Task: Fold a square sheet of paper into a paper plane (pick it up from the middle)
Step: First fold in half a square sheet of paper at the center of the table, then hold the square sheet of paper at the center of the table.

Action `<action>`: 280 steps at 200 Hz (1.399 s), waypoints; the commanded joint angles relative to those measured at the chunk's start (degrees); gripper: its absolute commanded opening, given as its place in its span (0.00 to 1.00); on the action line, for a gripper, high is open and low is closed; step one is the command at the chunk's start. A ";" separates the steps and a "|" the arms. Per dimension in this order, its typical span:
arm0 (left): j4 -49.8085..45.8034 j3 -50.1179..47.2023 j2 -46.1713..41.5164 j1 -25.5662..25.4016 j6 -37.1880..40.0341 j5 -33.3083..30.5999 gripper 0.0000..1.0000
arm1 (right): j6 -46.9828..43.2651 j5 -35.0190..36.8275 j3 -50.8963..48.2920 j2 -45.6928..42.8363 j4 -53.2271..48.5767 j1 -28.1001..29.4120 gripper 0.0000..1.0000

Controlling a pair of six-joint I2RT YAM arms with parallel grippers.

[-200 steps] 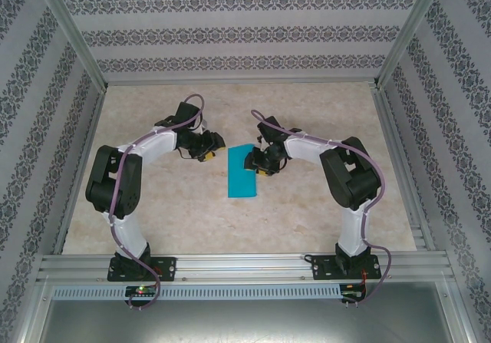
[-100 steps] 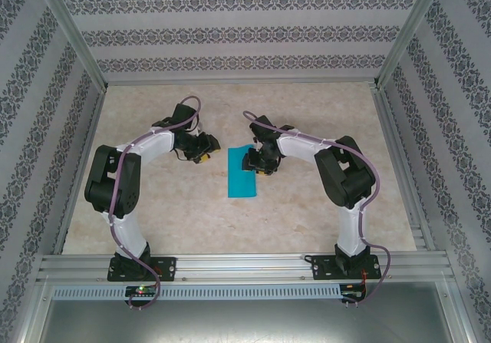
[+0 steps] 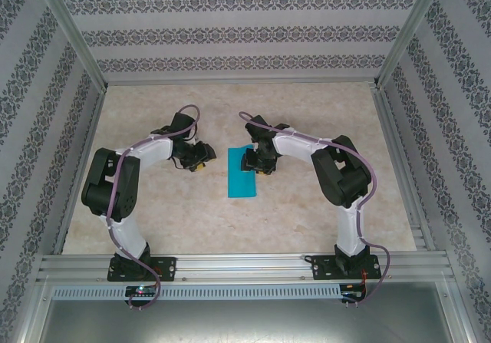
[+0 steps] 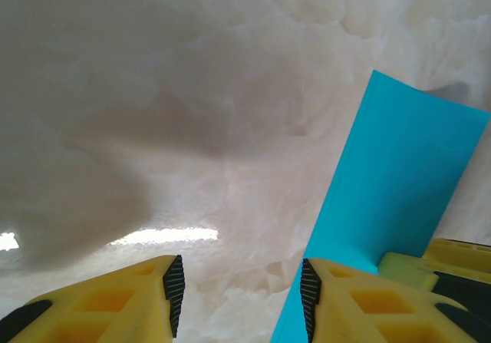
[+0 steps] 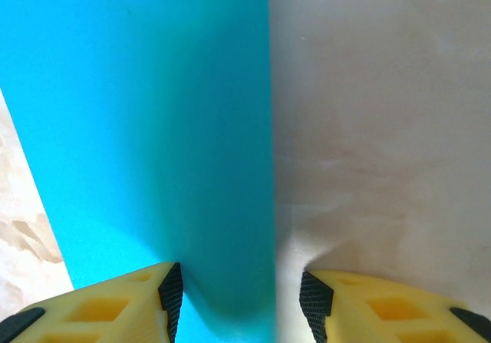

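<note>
The square sheet of paper (image 3: 243,173) lies flat mid-counter (image 3: 322,128) as a narrow strip, long side running near to far, so I judge the first lengthwise half-fold is done. No slanted nose folds, wings or point show, so most of the plane is left to make.

The right gripper (image 3: 257,163) sits low at the middle of the strip's right edge. In its wrist view the gripper (image 5: 238,281) has its jaws well apart, straddling the right edge of the paper (image 5: 138,128), clamping nothing.

The left gripper (image 3: 198,159) is just left of the strip. Its wrist view shows it (image 4: 238,281) wide open over bare counter, holding nothing, with the paper (image 4: 391,182) beside its right finger
</note>
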 commanded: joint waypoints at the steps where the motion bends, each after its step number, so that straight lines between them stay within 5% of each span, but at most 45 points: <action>1: 4.24 -2.50 -2.17 0.42 1.74 -0.67 0.47 | 0.21 2.02 -3.26 9.36 3.81 1.69 0.51; 109: 12.11 -3.49 0.45 -3.55 2.16 7.14 0.45 | 0.77 1.43 -1.13 12.30 1.50 1.85 0.55; 231: 13.73 -2.02 1.68 -6.09 -3.47 2.89 0.32 | -0.99 2.43 -0.36 14.86 0.45 2.53 0.57; 280: 17.57 -2.50 2.58 -6.35 -4.83 7.32 0.24 | -1.42 2.33 0.08 15.52 0.27 2.63 0.57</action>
